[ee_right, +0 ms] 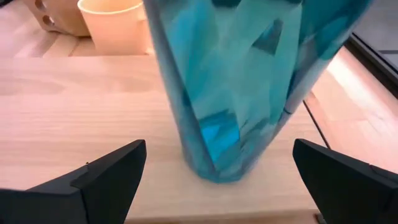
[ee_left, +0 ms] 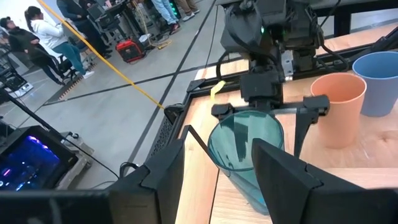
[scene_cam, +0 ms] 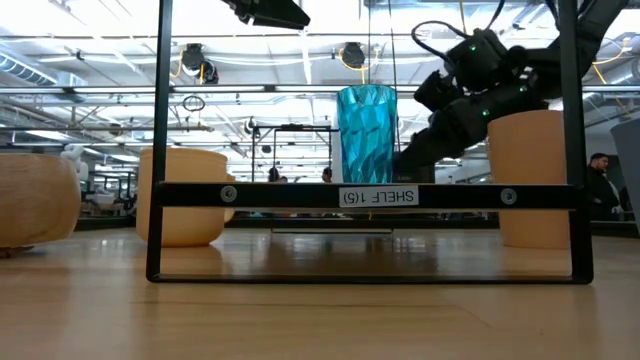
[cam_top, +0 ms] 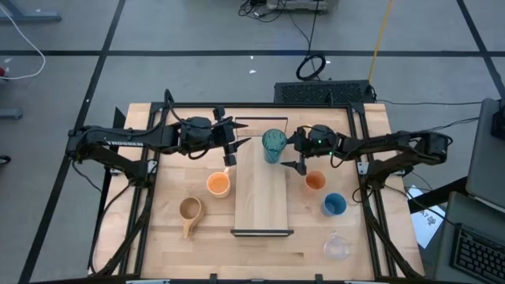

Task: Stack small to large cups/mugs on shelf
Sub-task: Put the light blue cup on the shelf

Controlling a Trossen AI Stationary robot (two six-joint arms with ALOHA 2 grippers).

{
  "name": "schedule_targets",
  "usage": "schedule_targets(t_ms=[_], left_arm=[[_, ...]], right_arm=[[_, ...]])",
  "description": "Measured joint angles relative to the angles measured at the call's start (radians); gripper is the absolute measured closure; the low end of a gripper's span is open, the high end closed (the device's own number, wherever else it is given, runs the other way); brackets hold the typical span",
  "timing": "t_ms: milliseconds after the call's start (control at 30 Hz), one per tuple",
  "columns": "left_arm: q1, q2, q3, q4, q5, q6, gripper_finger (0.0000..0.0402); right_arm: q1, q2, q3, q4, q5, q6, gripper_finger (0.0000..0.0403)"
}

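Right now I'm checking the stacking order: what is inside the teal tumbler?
Nothing shows inside the teal tumbler: the left wrist view looks into its open mouth. Its bottom is hidden.

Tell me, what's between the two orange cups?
The shelf. In the high view it lies between the orange mug and the orange cup, its board bare along that line; the teal tumbler stands farther back.
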Motion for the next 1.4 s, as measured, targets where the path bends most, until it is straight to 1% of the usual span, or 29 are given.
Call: schedule_targets(t_ms=[33, 133, 233, 367, 500, 733, 933, 1167, 1400], left_arm=[[0.000, 0.000, 0.000, 0.000, 0.000, -0.001, 0.0213], [0.000, 0.000, 0.000, 0.000, 0.000, -0.001, 0.0213], [0.000, 0.000, 0.000, 0.000, 0.000, -0.002, 0.0213], [0.000, 0.000, 0.000, 0.000, 0.000, -0.003, 0.0213], [0.000, 0.000, 0.000, 0.001, 0.000, -0.003, 0.0213], [0.000, 0.000, 0.000, 0.002, 0.000, -0.003, 0.0213], [0.000, 0.000, 0.000, 0.006, 0.000, -0.002, 0.0213], [0.000, 0.000, 0.000, 0.005, 0.000, -0.001, 0.0213], [0.000, 0.000, 0.000, 0.005, 0.000, -0.001, 0.0213]], right_arm=[[0.000, -0.015, 0.000, -0.028, 0.009, -0.007, 0.0004], [0.001, -0.054, 0.000, -0.116, 0.080, -0.020, 0.0010], [0.000, -0.078, 0.000, -0.156, 0.124, -0.025, 0.0015], [0.006, -0.078, 0.000, -0.156, 0.123, -0.002, 0.0036], [0.021, -0.063, 0.000, -0.153, 0.122, 0.030, 0.0069], [0.041, -0.039, 0.000, -0.089, 0.121, 0.075, 0.0127], [0.042, -0.030, 0.000, -0.049, 0.122, 0.088, 0.0167], [0.042, -0.030, 0.000, -0.016, 0.123, 0.091, 0.0201], [0.042, -0.030, 0.000, -0.002, 0.123, 0.091, 0.0218]])
